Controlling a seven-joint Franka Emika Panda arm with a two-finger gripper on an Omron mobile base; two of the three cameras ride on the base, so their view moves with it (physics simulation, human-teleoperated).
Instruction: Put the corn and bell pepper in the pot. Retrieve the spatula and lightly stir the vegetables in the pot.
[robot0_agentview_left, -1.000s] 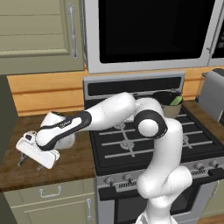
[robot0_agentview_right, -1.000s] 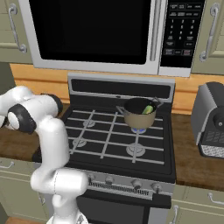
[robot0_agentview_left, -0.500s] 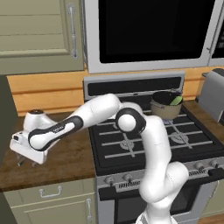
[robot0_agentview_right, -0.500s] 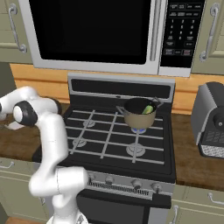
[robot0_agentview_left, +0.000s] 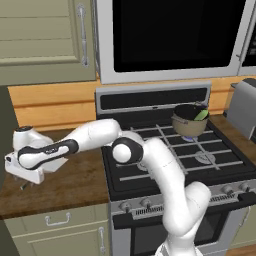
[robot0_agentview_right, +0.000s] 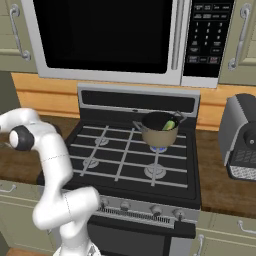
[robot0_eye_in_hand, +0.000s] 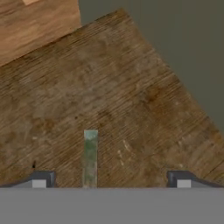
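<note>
Spatula (robot0_eye_in_hand: 90, 157) between wide-spread tool (robot0_eye_in_hand: 111, 179) tips, nearer one.

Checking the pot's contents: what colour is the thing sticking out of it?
Green, likely the corn husk, at the pot rim; clearest in the left base view.

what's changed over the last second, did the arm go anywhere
The arm swung further left across the wooden counter, carrying the open gripper out toward its left end, low over the wood. It took hold of nothing. The pot stayed on the back right burner with the corn inside.
</note>
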